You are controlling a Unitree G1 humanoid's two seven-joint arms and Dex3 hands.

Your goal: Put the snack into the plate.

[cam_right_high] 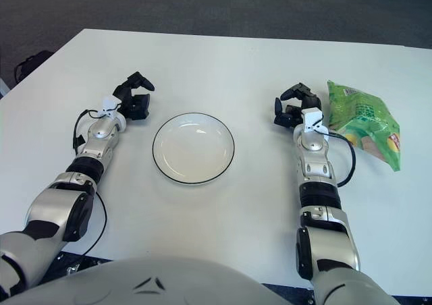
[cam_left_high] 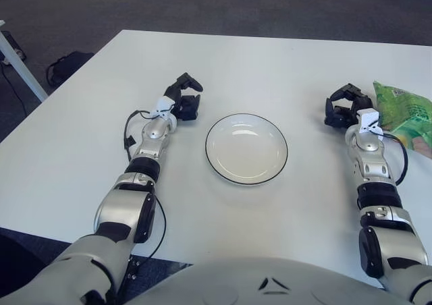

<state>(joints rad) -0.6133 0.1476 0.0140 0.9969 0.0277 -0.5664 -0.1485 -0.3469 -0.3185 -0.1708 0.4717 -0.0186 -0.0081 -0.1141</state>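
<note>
In the left eye view, a white table carries a white plate with a dark rim, set near the middle between the two arms and holding nothing. The green snack bag lies flat at the table's right edge, partly cut off by the frame, well apart from the plate. The right hand sits just left of the bag, its dark fingers loosely curled and closed on nothing; whether it touches the bag cannot be told here. The left hand shows just beyond the plate's upper left rim, fingers likewise loosely bent and holding nothing. In the right eye view, the snack shows whole, lying toward the table's right edge with its printed face up. The right hand is just beside the bag's left edge, with a narrow strip of table showing between them, and the left hand lies off the plate toward the table's left side.
</note>
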